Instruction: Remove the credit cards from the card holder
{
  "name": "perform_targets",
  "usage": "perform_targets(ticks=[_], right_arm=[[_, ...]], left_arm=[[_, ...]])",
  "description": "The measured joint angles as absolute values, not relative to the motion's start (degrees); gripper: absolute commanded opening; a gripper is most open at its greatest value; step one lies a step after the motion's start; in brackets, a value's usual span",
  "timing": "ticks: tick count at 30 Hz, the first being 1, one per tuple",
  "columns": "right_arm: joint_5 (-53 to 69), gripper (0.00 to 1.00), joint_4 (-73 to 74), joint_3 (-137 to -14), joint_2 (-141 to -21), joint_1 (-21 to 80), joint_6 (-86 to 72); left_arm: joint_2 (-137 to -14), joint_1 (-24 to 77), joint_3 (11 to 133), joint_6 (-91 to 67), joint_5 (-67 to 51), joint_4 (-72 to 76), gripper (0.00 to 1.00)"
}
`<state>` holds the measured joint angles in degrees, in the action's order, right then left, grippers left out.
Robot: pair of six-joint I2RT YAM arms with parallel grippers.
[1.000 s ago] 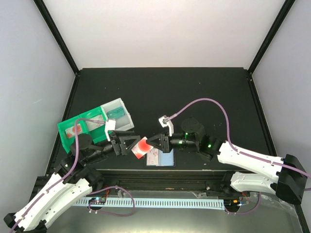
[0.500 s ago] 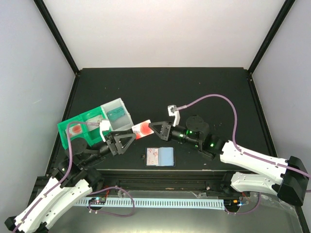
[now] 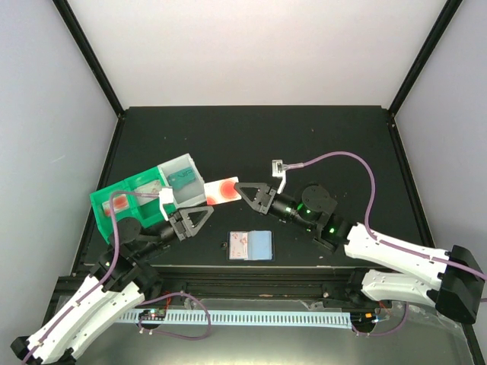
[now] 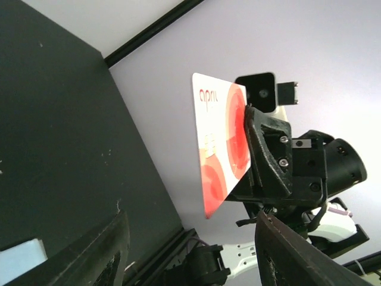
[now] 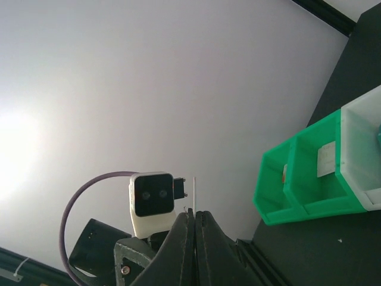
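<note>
The card holder (image 3: 252, 245) lies open and flat near the table's front edge, with a pale blue panel and a card face showing. Its pale blue corner shows in the left wrist view (image 4: 21, 253). My right gripper (image 3: 242, 190) is shut on a red-and-white credit card (image 3: 221, 191) and holds it in the air beside the tray. In the left wrist view the card (image 4: 220, 143) faces the camera. In the right wrist view it is edge-on (image 5: 194, 192) between the shut fingers (image 5: 194, 219). My left gripper (image 3: 195, 220) is open and empty, below the card.
A green-and-clear compartment tray (image 3: 104, 207) stands at the left, with a red card in a green cell and a teal item in the clear cell. The tray also shows in the right wrist view (image 5: 315, 173). A small black frame-like object (image 3: 222, 245) lies left of the holder.
My right gripper has carried the card up from over the holder, farther back. My left gripper has drawn back slightly to the left, open.
</note>
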<state>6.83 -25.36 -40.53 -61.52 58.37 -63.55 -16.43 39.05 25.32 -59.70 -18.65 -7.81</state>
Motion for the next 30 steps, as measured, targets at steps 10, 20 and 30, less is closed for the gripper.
perform_targets(ticks=[10,20,30], right_arm=[[7.7,0.01,-29.6,-39.3,-63.7,58.4,-66.7],[8.1,0.04,-30.5,-38.0,-63.9,58.4,-67.5],[8.1,0.68,-28.9,-37.5,-63.4,58.4,-66.2]], left_arm=[[-17.2,39.1,25.2,-61.6,-18.2,-4.2,0.29],[-17.4,39.0,23.9,-62.9,-17.8,-1.6,0.02],[-18.1,39.0,25.2,-60.0,-16.3,-5.6,0.02]])
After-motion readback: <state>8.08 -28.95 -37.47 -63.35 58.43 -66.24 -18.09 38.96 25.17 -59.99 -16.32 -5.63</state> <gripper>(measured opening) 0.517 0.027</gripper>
